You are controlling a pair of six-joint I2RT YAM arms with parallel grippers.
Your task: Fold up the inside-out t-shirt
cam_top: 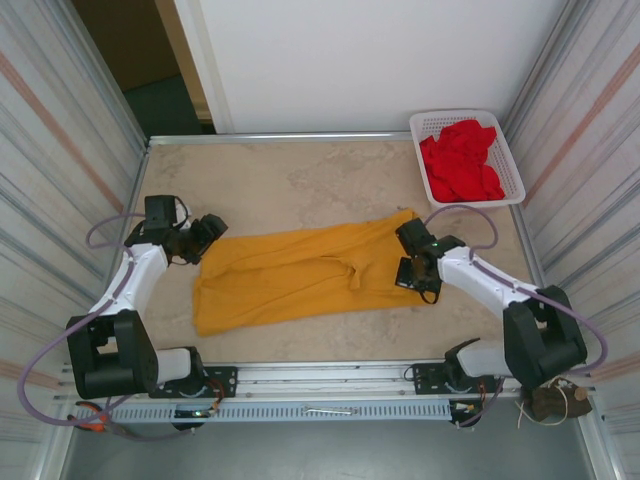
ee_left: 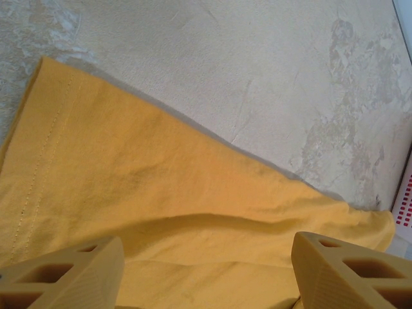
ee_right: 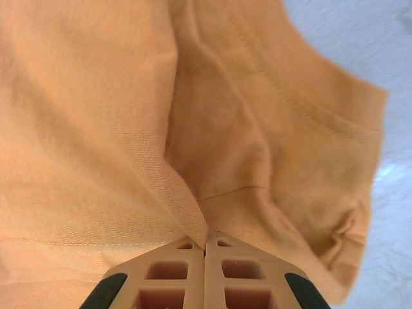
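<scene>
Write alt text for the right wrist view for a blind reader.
The right gripper, jaws shut, pinches a raised fold of the mustard-yellow t-shirt at the bottom of the frame. Stitched seams cross the cloth, and pale table shows along the right edge.

A robotics test cell is indicated: a counter (cam_top: 300, 170) is enclosed by ribbed metal walls (cam_top: 50, 150), with two robot arms (cam_top: 135, 280) bolted to a rail (cam_top: 300, 385).

t-shirt (cam_top: 300, 275): table (cam_top: 300, 180) centre | basket (cam_top: 511, 165): far-right corner, garments (cam_top: 460, 160) inside
</scene>
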